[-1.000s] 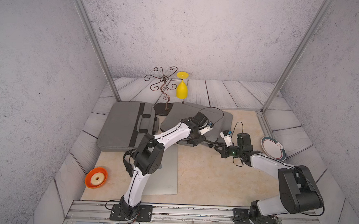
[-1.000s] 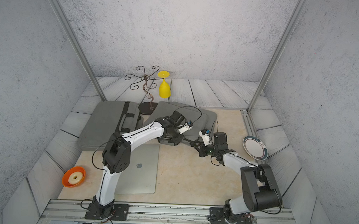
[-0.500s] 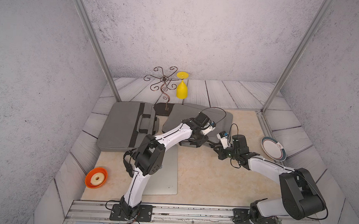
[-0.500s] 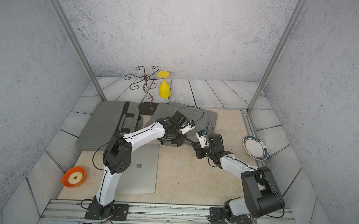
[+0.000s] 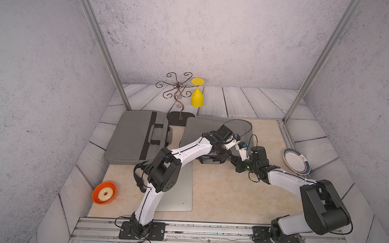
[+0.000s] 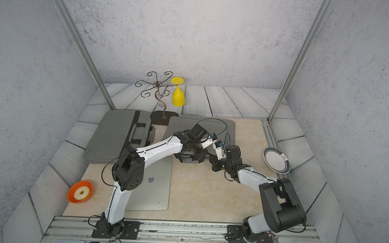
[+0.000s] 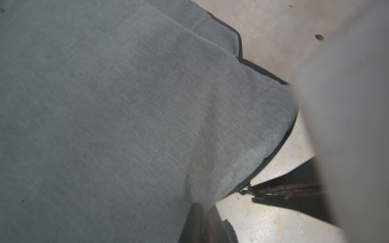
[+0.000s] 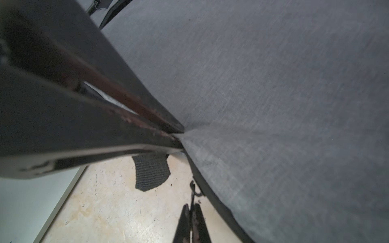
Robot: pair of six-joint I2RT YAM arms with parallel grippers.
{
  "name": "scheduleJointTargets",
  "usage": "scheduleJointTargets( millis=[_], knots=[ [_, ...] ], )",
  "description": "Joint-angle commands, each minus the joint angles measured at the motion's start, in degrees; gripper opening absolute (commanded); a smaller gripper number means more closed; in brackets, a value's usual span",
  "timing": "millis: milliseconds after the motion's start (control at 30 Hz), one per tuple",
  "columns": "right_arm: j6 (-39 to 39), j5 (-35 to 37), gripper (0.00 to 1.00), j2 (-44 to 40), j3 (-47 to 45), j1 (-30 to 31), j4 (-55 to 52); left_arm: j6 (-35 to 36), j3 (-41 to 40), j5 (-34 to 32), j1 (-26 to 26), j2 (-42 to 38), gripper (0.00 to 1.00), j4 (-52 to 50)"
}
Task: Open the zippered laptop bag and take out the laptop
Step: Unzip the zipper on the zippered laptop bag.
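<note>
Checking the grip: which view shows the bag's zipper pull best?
The right wrist view: the zipper pull hangs off the laptop bag edge, its tab pinched in the shut right gripper. The left wrist view shows the pull small, at that gripper's tip. In both top views it cannot be made out among the arms.

Two bags (image 5: 129,137) (image 5: 202,127), one laptop (image 5: 181,193), plate (image 5: 296,161), glass (image 5: 197,98), stand (image 5: 180,119), bowl (image 5: 114,189).
</note>
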Motion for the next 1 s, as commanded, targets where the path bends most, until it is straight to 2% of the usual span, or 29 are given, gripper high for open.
scheduleJointTargets(
  millis=[0, 167, 300, 367, 433, 600, 833, 967],
  knots=[
    [1.9, -1.0, 0.00, 1.3, -0.2, 0.3, 2.4, 0.7, -1.7, 3.0, -1.1, -2.4, 0.18, 3.1],
    [3.4, -0.1, 0.03, 1.4, -1.6, -0.2, 2.7, -2.7, -6.0, 5.6, 0.0, -5.8, 0.27, 3.5],
    [4.6, -0.6, 0.07, 1.6, -2.1, -0.8, 3.3, -9.4, -8.2, 11.9, 1.3, -8.2, 0.31, 2.2],
    [5.1, -0.8, 0.16, 1.7, -2.1, -1.1, 2.3, -11.2, -9.2, 16.1, 2.0, -9.2, 0.31, 1.9],
    [6.0, -0.8, 0.26, 1.3, -2.4, -1.3, 1.7, -14.0, -10.0, 17.2, 2.0, -9.9, 0.32, 1.5],
    [7.6, -0.3, 0.45, -1.3, -2.5, -2.3, -1.5, -19.5, -13.2, 18.7, 2.0, -11.4, 0.32, 2.8],
    [16.5, 0.6, 0.61, -6.4, -3.5, -7.3, -4.5, -23.1, -17.5, 17.7, 1.9, -12.4, 0.32, 6.1],
    [22.9, -1.8, 0.65, -6.8, -4.6, -10.6, -0.9, -25.9, -20.3, 16.5, 1.4, -12.6, 0.34, 10.5]
  ],
)
